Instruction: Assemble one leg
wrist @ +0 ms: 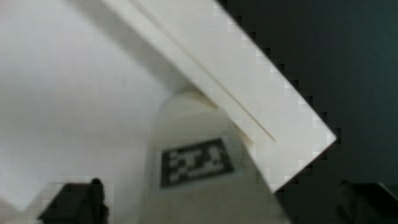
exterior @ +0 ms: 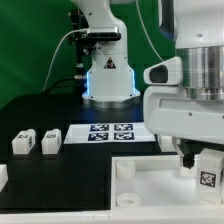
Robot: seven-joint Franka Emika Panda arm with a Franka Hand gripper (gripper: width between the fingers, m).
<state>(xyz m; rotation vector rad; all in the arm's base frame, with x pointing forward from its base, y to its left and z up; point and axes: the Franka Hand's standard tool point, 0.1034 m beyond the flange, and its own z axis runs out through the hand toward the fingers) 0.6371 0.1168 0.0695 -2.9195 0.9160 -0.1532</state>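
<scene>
On the black bench (exterior: pixel 40 110), at the near right of the exterior view, lies the large white tray-like piece (exterior: pixel 150 180) with raised corner sockets, its left near part reaching the picture's lower edge. Above it, filling the exterior view's right, hangs the white arm (exterior: pixel 190 90), with the robot's base (exterior: pixel 108 75) standing farther back at the centre. The marker board (exterior: pixel 110 131) lies flat between the base and the tray-like piece.

The hand (exterior: pixel 200 168) is low over the tray-like piece's right side, its fingers open around the leg (exterior: pixel 208 172), a small white block whose tag faces the camera. In the wrist view the leg (wrist: pixel 210 150) stands between the two dark fingertips (wrist: pixel 75 203), close to the tray-like piece's slanting edge (wrist: pixel 231 80); whether they touch cannot be told.

Two more legs (exterior: pixel 36 142) sit side by side at the exterior view's left, well apart from the hand.
</scene>
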